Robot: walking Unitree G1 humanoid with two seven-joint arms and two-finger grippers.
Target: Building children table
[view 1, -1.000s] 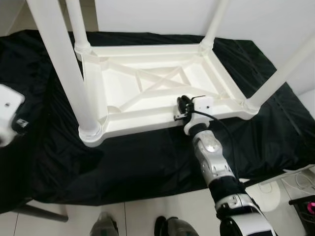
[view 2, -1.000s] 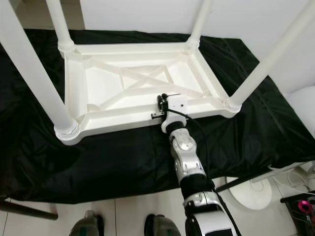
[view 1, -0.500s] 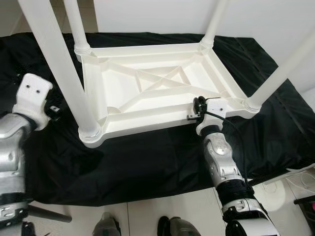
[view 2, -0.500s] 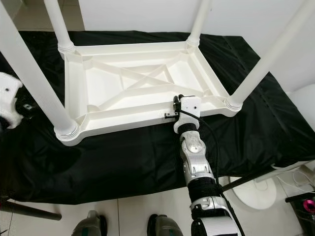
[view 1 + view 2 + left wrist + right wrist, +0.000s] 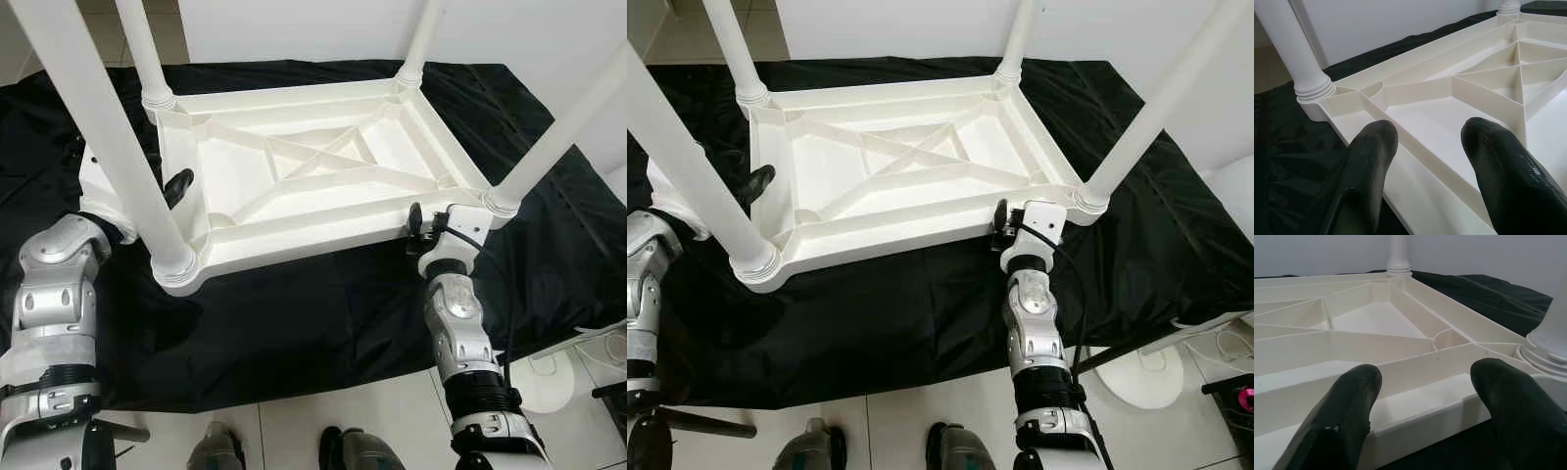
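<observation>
Left eye view: white plastic children's table [image 5: 304, 176] lay upside down on black cloth [image 5: 294, 304], legs up. Left gripper [image 5: 1432, 147] and right gripper [image 5: 1425, 391] at adjacent rims, jaws wide, likely positioned to flip it.

Table [image 5: 294, 176] was plain white w/ white legs; cloth [image 5: 323, 313] under table black; gripper fingers [image 5: 1371, 147] black, arms silver.

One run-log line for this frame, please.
table: upside down on black cloth, four legs fitted | left claw: open at left rim | right claw: open at near rim by right corner
</observation>
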